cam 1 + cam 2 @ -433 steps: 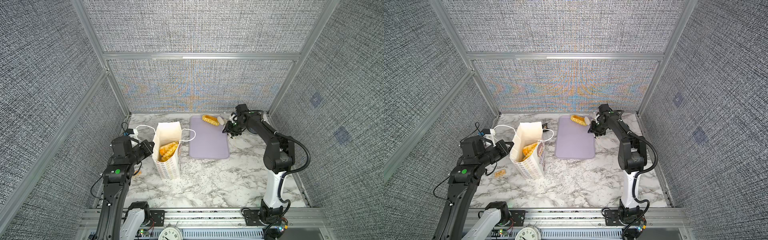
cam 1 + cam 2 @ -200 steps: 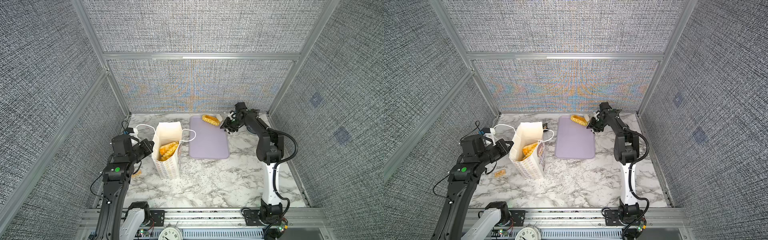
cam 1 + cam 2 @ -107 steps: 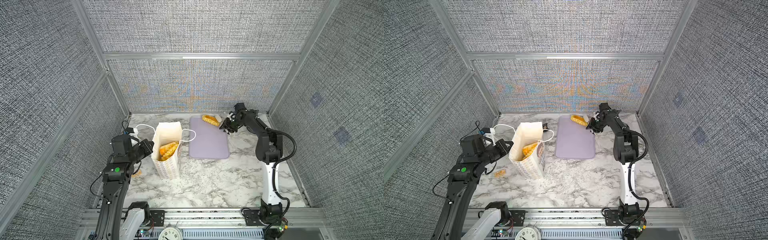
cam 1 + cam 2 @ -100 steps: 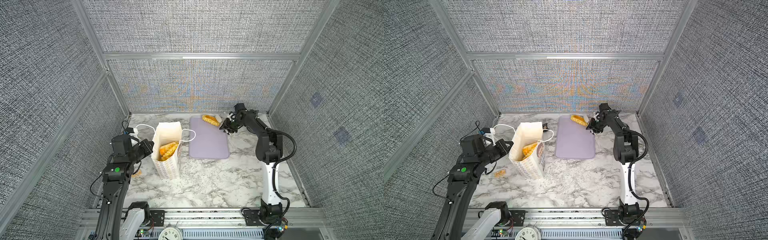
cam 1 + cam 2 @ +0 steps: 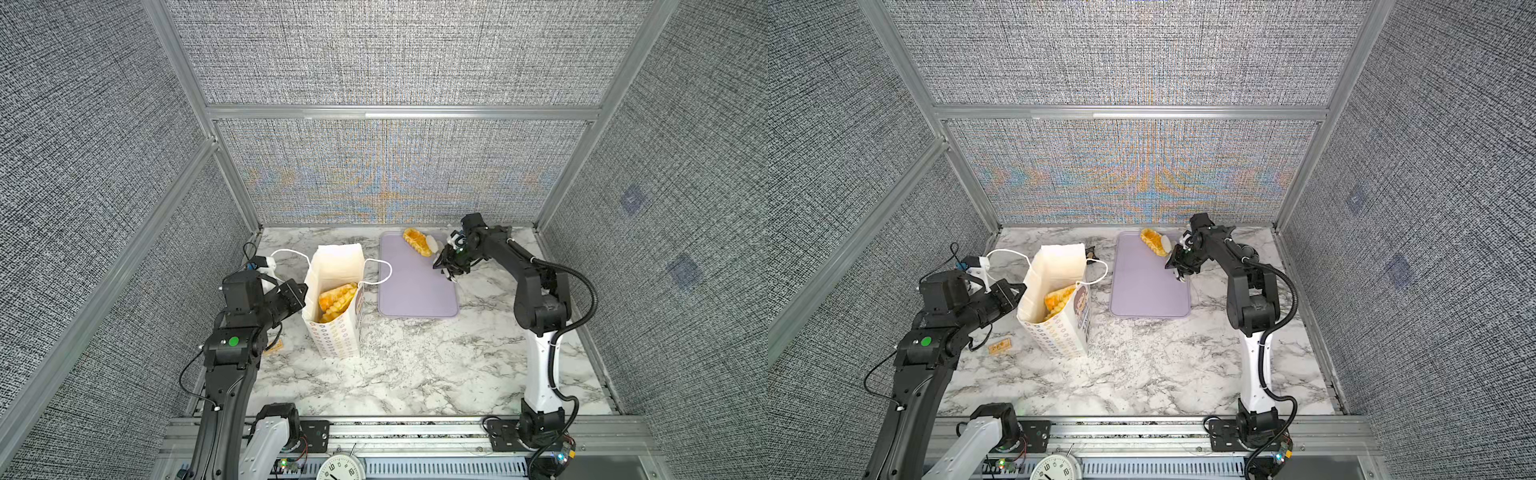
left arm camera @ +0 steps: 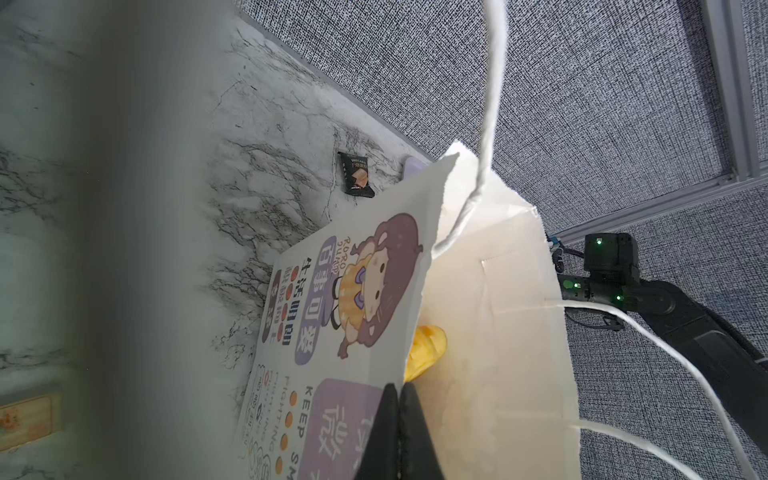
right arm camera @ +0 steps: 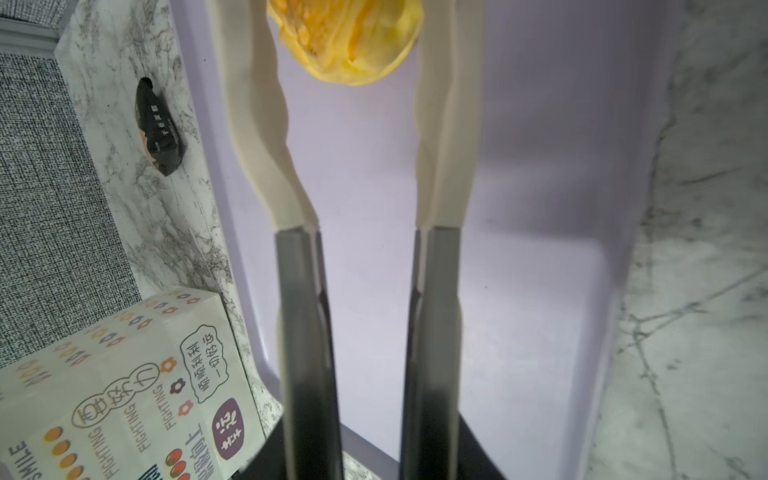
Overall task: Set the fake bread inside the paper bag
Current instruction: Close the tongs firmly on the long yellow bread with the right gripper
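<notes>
Most of the job looks done. The paper bag (image 5: 334,345) stands on the marble table (image 5: 415,374), over on the left, and its top is open. Inside it I can see yellow, bumpy bread (image 5: 337,300) piled up near the top. I cannot tell how many pieces are under it. The left gripper (image 5: 298,291) is pinched tight on the bag's top edge. The left wrist view shows its two black tips pressed together on the paper, so I think it holds the bag open and steady. I can see only one piece of bread (image 5: 417,242) outside the bag. It lies at the far end of the flat purple tray (image 5: 415,295), which sits just beside the bag on the right. The rest of the tray is bare. The right gripper (image 5: 448,268) is closed on a pair of tongs (image 7: 301,291), and the tongs reach out to that piece. Their two cream tips are apart, one on each side of the bread's end. They look like they touch it, but I cannot tell if they squeeze it, and the bread rests on the tray. So what is left, I think, is to pinch this piece, lift it, carry it to the bag and drop it in. A small dark packet (image 6: 356,178) lies on the table behind the bag, and a small orange one (image 5: 999,346) lies by the left arm. They are not bread.
</notes>
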